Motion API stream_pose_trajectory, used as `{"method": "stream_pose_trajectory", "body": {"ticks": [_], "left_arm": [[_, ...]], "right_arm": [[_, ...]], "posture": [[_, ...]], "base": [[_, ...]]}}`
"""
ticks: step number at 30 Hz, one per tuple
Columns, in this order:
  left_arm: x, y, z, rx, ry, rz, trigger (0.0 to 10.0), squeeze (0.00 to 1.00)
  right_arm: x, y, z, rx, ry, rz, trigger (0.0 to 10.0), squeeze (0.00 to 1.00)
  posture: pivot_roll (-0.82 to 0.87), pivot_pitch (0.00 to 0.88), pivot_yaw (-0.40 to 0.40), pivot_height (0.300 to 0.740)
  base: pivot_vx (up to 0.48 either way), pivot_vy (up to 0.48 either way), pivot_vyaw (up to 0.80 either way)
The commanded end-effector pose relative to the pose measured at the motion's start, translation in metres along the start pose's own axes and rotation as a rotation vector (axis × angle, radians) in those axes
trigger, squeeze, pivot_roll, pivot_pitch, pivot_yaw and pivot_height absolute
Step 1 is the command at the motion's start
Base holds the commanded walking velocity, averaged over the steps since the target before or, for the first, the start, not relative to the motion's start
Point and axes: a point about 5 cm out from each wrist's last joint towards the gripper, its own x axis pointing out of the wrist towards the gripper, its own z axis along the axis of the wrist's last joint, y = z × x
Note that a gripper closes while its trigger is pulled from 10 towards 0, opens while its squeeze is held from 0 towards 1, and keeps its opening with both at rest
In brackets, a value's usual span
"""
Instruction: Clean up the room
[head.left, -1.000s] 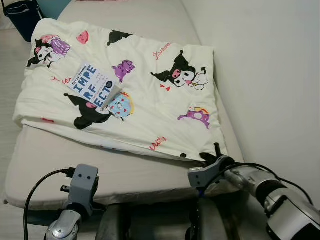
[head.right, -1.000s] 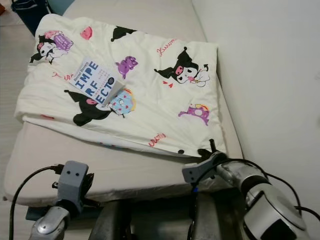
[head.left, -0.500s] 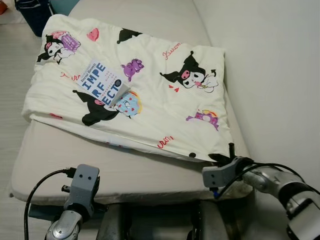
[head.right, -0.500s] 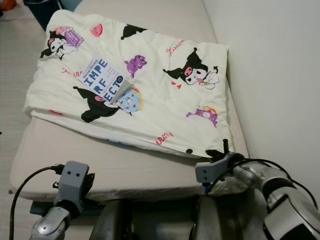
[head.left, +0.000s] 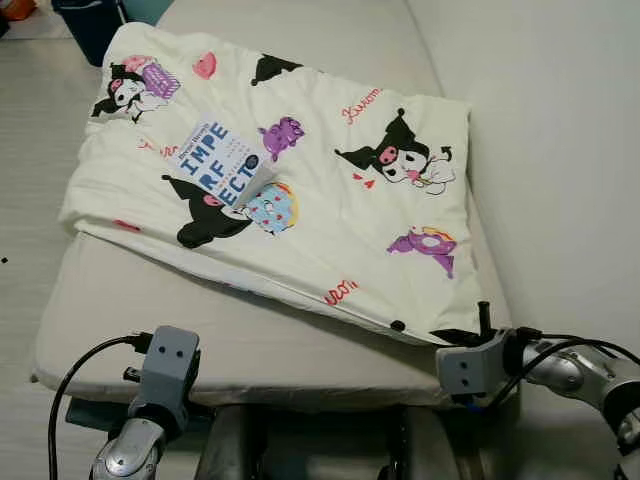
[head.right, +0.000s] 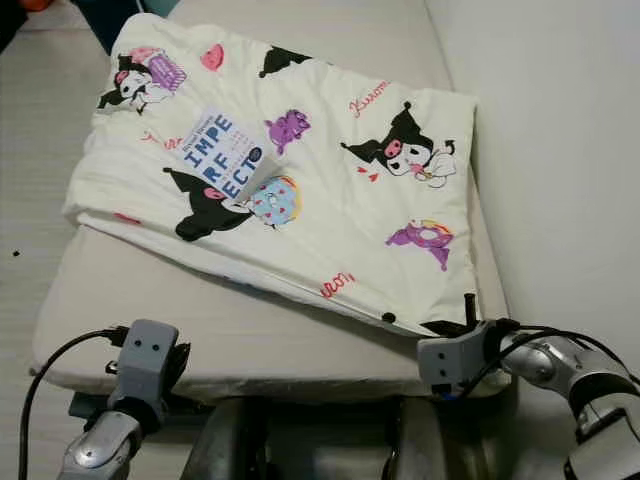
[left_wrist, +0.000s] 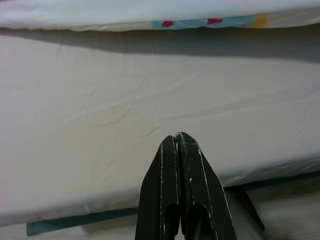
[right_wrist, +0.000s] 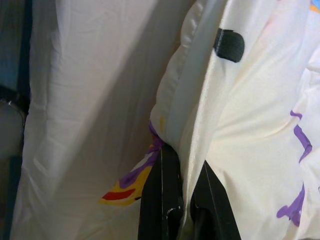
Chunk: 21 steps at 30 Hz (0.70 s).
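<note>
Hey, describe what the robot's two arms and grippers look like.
Both arms are silver metal. Each wrist carries a grey boxy camera block fed by looping black cables. The left gripper and the right gripper each have two long, tapered black fingers, slightly scuffed along the edges.

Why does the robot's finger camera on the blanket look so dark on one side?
In the right wrist view the blanket sits very close to the lens, but its print stays clear, and the bed side beneath lies in its shadow. The left wrist view is no sharper, with a dark shadow band under the blanket edge. The eye views are evenly lit and clear.
</note>
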Motion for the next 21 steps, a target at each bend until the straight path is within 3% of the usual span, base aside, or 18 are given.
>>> {"method": "stream_pose_trajectory", "body": {"ticks": [1, 10, 11, 16, 21], "left_arm": [[-0.005, -0.003, -0.011, -0.005, 0.051, -0.011, 10.0, 0.00], [-0.009, -0.001, -0.012, -0.006, 0.058, -0.006, 10.0, 0.00], [-0.010, -0.001, -0.012, -0.007, 0.059, -0.008, 10.0, 0.00], [-0.009, -0.002, -0.012, -0.008, 0.058, -0.012, 10.0, 0.00], [-0.007, -0.004, -0.011, -0.010, 0.056, -0.019, 10.0, 0.00]], "right_arm": [[-0.019, 0.024, -0.016, -0.003, 0.086, 0.143, 0.0, 0.00], [-0.047, 0.028, -0.035, 0.056, 0.201, 0.285, 0.0, 0.00], [-0.059, 0.033, -0.041, 0.092, 0.229, 0.359, 0.0, 0.00], [-0.069, 0.039, -0.045, 0.124, 0.257, 0.423, 0.0, 0.00], [-0.068, 0.039, -0.045, 0.146, 0.256, 0.397, 0.0, 0.00]], "posture": [[0.10, 0.316, 0.006, 0.600], [0.10, 0.319, 0.004, 0.600], [0.10, 0.319, 0.006, 0.600], [0.09, 0.319, 0.007, 0.600], [0.10, 0.319, 0.010, 0.600]], "base": [[0.000, 0.000, 0.00], [0.000, 0.000, 0.00], [0.000, 0.000, 0.00], [0.000, 0.000, 0.00], [0.000, 0.000, 0.00]]}}
